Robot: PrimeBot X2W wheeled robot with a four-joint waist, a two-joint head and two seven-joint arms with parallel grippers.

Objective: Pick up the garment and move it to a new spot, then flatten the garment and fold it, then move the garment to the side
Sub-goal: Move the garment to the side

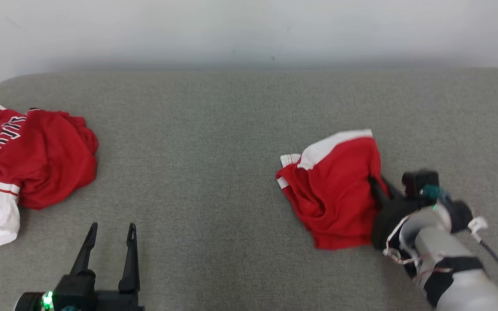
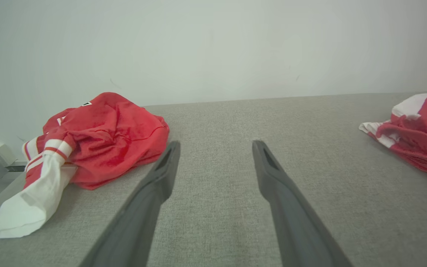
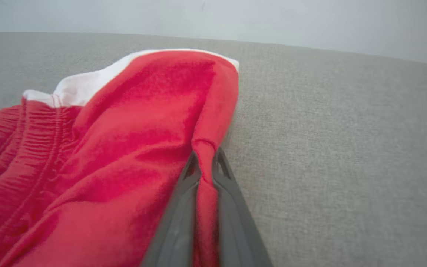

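The garment [image 1: 335,194] is a crumpled pair of red shorts with a white band, lying right of centre on the grey surface. Its near edge also shows at the right of the left wrist view, garment [image 2: 421,129]. My right gripper [image 1: 372,179] is at its right edge, shut on a pinched fold of the red cloth. In the right wrist view that fold runs between the two closed fingers of the right gripper [image 3: 204,157], with the rest of the garment [image 3: 124,141] spread to the left. My left gripper [image 1: 113,226] is open at the lower left, holding nothing, left gripper [image 2: 216,144].
A second red and white piece, a jersey with lettering [image 1: 28,160], lies bunched at the far left edge, jersey [image 2: 102,141]. The grey fabric surface [image 1: 214,129] ends at a pale wall behind. A cable trails off my right wrist [image 1: 495,259].
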